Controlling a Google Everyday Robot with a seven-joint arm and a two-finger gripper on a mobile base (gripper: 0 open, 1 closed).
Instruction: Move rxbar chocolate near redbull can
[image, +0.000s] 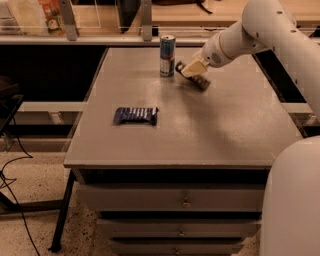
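Observation:
The redbull can (167, 55) stands upright at the far middle of the grey table (220, 130); it is slim, blue and silver. My gripper (192, 69) is just right of the can, on the end of the white arm that comes in from the upper right. It is opening to let go of the rxbar chocolate (201, 81), a flat dark bar that sticks out on both sides of the fingers. The bar is tilted, low over the table, about a finger's width from the can. I cannot tell if the bar touches the tabletop.
A blue crinkled-wrapper bar (135, 115) lies on the left part of the table, well in front of the can. A shelf with posts and packages (50, 12) runs behind the table. Drawers (185, 200) sit below the tabletop. Cables lie on the floor at the left.

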